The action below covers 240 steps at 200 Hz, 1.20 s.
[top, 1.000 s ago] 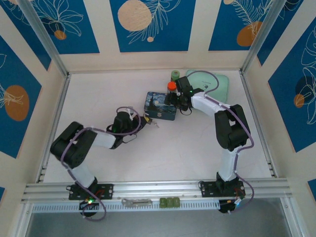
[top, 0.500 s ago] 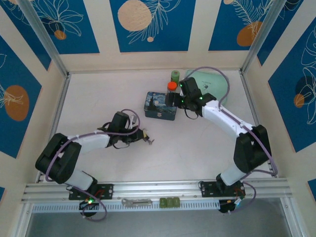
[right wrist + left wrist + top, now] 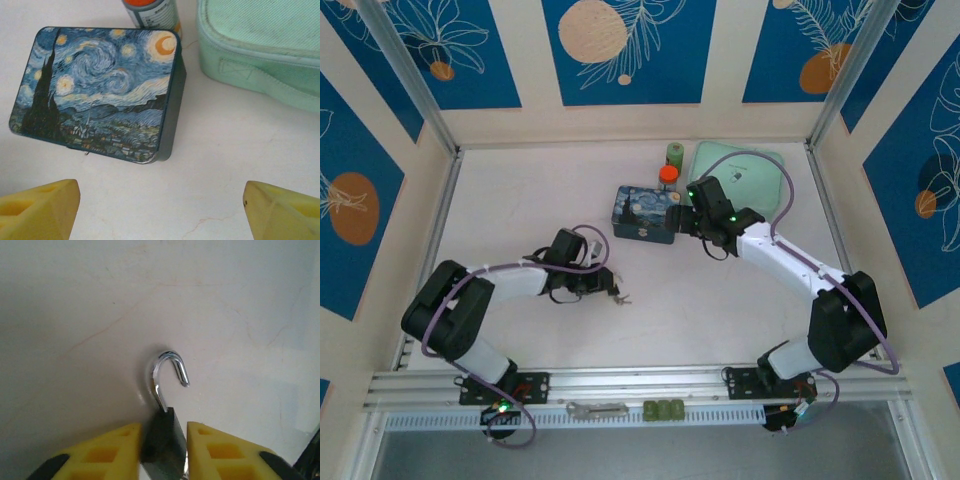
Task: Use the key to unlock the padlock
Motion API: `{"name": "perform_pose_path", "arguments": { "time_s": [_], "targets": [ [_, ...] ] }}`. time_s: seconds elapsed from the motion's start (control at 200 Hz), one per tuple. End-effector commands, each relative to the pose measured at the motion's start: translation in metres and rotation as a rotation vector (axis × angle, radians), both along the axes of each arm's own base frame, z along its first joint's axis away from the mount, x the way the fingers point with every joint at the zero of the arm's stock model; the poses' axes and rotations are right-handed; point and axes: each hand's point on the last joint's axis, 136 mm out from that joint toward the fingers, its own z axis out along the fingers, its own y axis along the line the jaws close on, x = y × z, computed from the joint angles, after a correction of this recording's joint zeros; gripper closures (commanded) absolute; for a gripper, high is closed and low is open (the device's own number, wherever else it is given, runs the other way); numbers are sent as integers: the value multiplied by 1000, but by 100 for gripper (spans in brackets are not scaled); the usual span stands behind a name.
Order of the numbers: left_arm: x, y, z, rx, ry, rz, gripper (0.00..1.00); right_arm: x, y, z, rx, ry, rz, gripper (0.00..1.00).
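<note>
The small dark padlock (image 3: 164, 442) sits between the yellow fingers of my left gripper (image 3: 162, 450), which is shut on its body. Its silver shackle (image 3: 166, 371) stands swung open, the free end hanging loose above the table. From above, the left gripper (image 3: 612, 289) holds the padlock (image 3: 621, 296) low over the table's middle. A sliver of silver metal pokes out under the lock body; whether it is the key I cannot tell. My right gripper (image 3: 160, 205) is open and holds nothing, hovering at the right end of the painted box (image 3: 100, 90).
The blue starry-night box (image 3: 644, 213) lies behind the table's centre. An orange-capped bottle (image 3: 668, 175) and a green-capped one (image 3: 675, 153) stand behind it, beside a mint-green pouch (image 3: 745, 175). A flat grey tool (image 3: 597, 408) and green blocks (image 3: 665, 409) lie on the front rail.
The left gripper has carried the padlock away from the box toward the near side. The right arm pulled back from the bottles and box and its gripper now hovers to the box's right.
</note>
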Motion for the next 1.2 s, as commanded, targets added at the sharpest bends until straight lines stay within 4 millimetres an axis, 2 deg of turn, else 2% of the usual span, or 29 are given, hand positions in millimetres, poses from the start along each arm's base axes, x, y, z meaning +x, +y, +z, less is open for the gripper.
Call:
{"name": "perform_pose_path", "arguments": {
  "time_s": [0.0, 0.12, 0.265, 0.425, 0.48, 0.555, 0.75, 0.895, 1.045, 1.195],
  "targets": [
    [5, 7, 6, 36, -54, 18, 56, 1, -22, -1, -63, -29, -68, 15],
    [12, 21, 14, 89, -99, 57, 36, 2, -44, -6, -89, -32, -102, 15],
    [28, 46, 35, 142, -183, 129, 22, 5, -82, -6, -140, -52, -149, 15],
    [59, 91, 74, 276, -364, 251, 11, 8, -121, -5, -229, -141, -148, 15],
    [70, 108, 89, 335, -437, 300, 9, 8, -135, -8, -252, -176, -158, 15],
    [84, 132, 109, 414, -521, 382, 1, 6, -154, -14, -242, -204, -195, 15],
    [110, 180, 149, 561, -715, 513, 1, 0, -188, -35, -114, -209, -274, 16],
    [121, 214, 148, 680, -742, 583, 1, 2, -199, -45, -100, -258, -295, 15],
    [122, 239, 136, 817, -760, 620, 1, 7, -195, -48, -82, -313, -273, 16],
    [119, 255, 124, 901, -776, 651, 1, 20, -186, -51, -86, -383, -231, 16]
  ]
}}
